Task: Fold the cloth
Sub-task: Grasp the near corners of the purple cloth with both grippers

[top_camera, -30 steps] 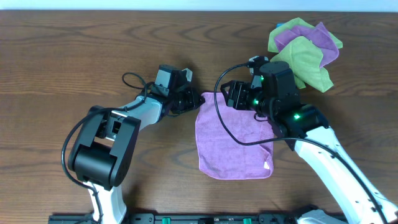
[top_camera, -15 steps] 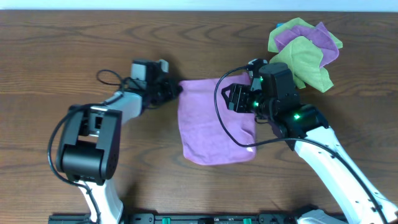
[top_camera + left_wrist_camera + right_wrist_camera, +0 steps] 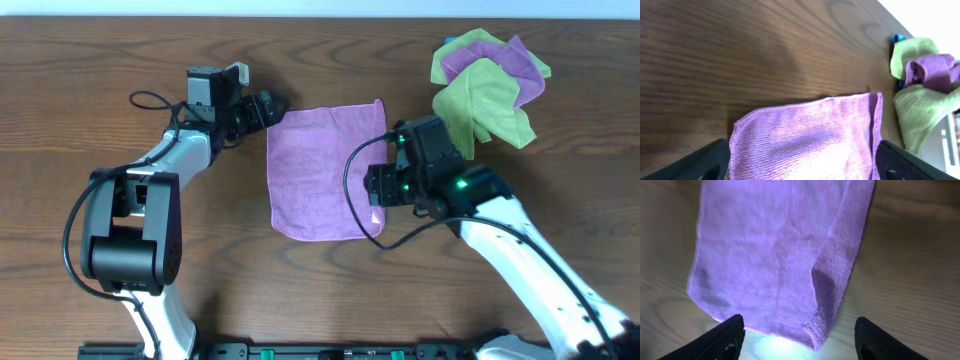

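Purple cloth [image 3: 325, 170] is seen lying flat on the wooden counter [image 3: 60, 100], near its middle and somewhat toward the far edge, with the right side doubled over into a narrow strip. The left gripper [image 3: 270, 108] is held at the cloth's far-left corner, its fingers [image 3: 700, 162] spread wide on either side of that corner (nothing is pinched). The right gripper [image 3: 376, 192] is positioned over the cloth's near-right corner, and its fingers are likewise parted. A heap of green and purple cloths [image 3: 490, 75] is piled by the far-right corner.
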